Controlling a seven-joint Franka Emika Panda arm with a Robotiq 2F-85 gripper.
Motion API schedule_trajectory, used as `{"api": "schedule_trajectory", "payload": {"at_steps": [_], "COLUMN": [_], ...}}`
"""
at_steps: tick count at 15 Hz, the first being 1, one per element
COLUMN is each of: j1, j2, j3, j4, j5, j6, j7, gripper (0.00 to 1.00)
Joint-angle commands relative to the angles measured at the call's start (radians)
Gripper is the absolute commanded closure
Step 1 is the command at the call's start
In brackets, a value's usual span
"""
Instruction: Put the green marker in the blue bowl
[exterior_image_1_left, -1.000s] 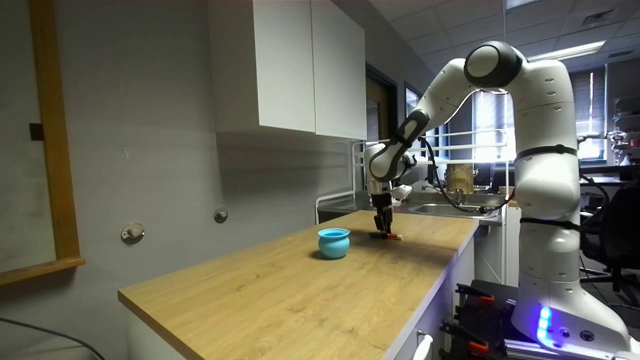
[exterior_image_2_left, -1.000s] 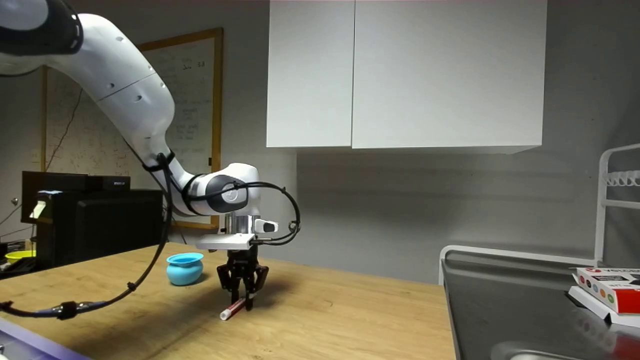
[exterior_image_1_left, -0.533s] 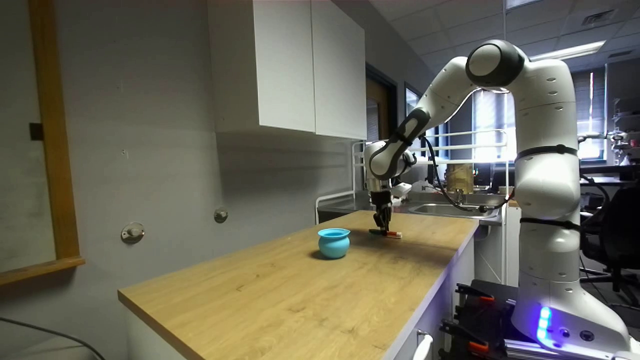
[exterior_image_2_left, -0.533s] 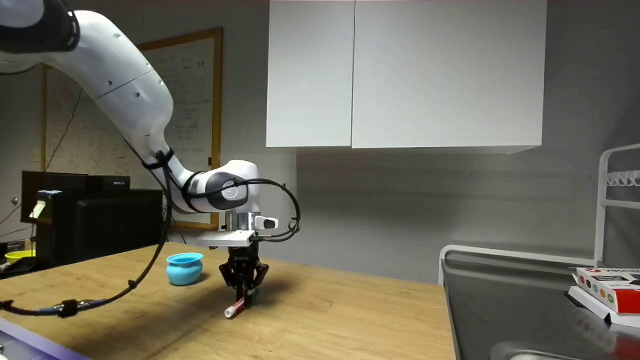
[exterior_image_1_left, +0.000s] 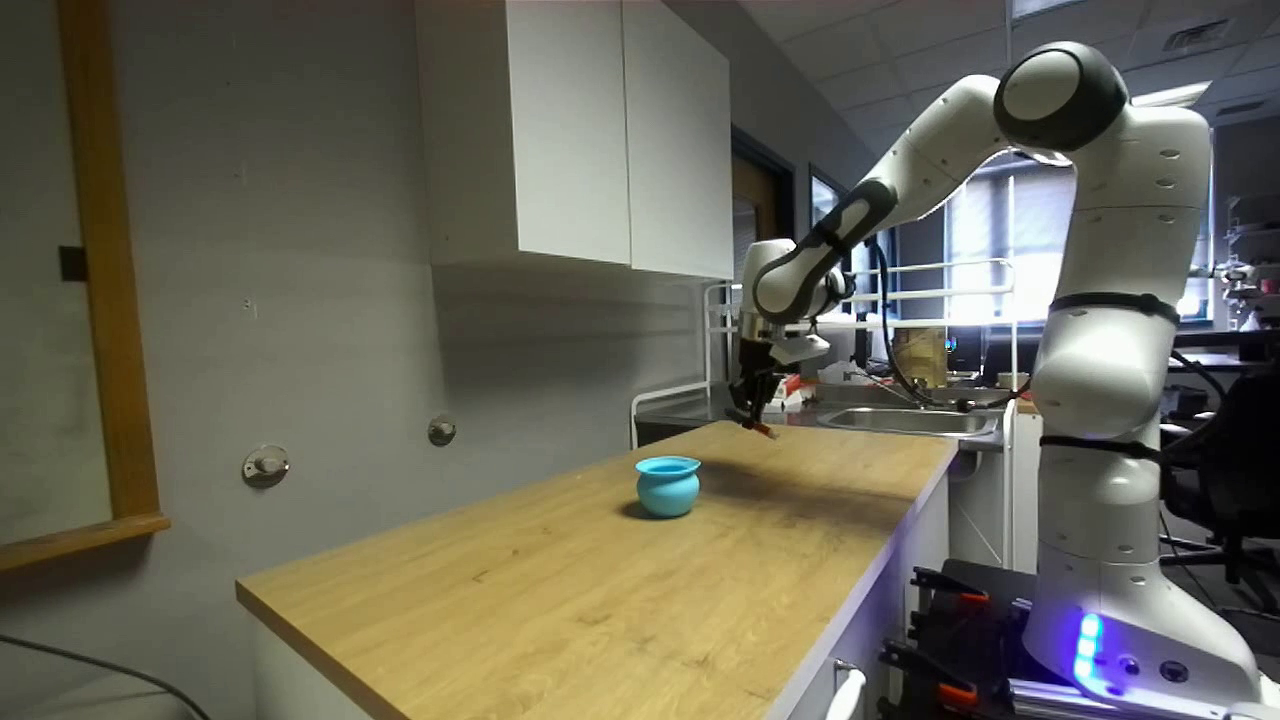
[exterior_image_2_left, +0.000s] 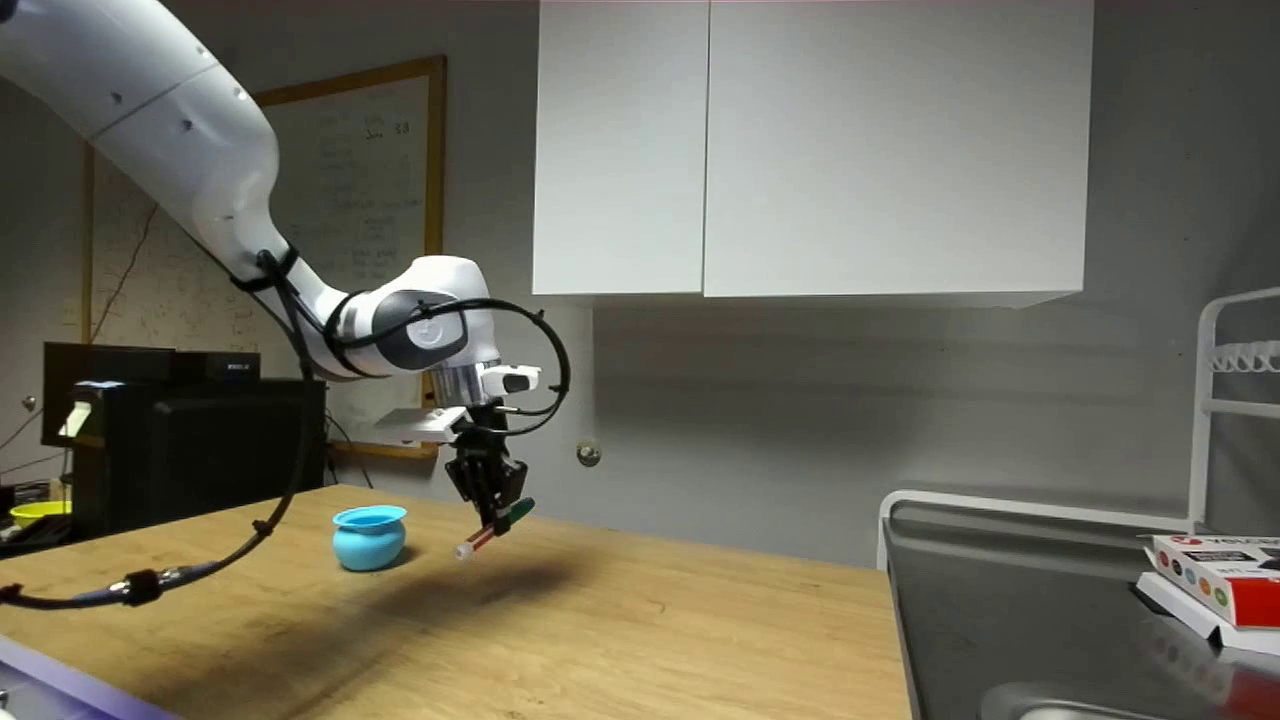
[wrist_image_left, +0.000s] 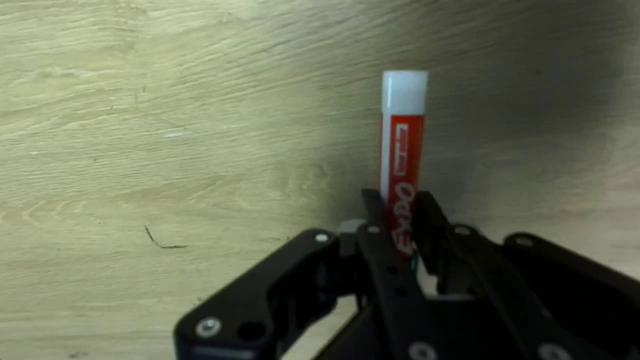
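As I judged it, the step was to carry the green marker (wrist_image_left: 402, 150) in my tool (wrist_image_left: 398, 202) over to the blue bowl (exterior_image_2_left: 368, 547) and let it drop inside. In an exterior view the bowl stood on the worktop (exterior_image_2_left: 700, 620) at about nine o'clock from my tool, and the marker hung above that surface, its white end (exterior_image_2_left: 465, 551) toward eight and seemingly lower, its green cap (exterior_image_2_left: 522, 510) toward two. I could not tell whether that white end was higher than the bowl, so some extra lift before swinging across seemed wise. The marker looked no shorter than the bowl was wide; let go level, it might have bridged the top and rolled off. Better, I thought, to steepen the tilt, feed the white end in first and part my grip only once it was inside.

The tool's two fingers (wrist_image_left: 372, 206) were clamped on the marker, one each side, roughly at mid-length, with just its thickness between them. In the wrist view the white end stuck out toward twelve o'clock, and a sliver of green showed toward six. I saw the fingers touch nothing else.
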Motion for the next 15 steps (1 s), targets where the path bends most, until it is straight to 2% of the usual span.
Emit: {"api": "schedule_trajectory", "payload": {"at_steps": [1,4,9,15], "j1": [0.001,-0.018,-0.105,-0.213], "j2": [-0.141,-0.214,-0.277,-0.282], "j3": [0.049,0.122,0.323,0.538], "j4": [-0.101,-0.156,-0.197,-0.182], "j5": [0.024,0.014,-0.065,-0.198], "j6": [0.065,0.155,0.309,0.318], "j7": [0.189,0.373,0.651,0.884], "gripper": [0.94,0.94,0.94,0.94]}}
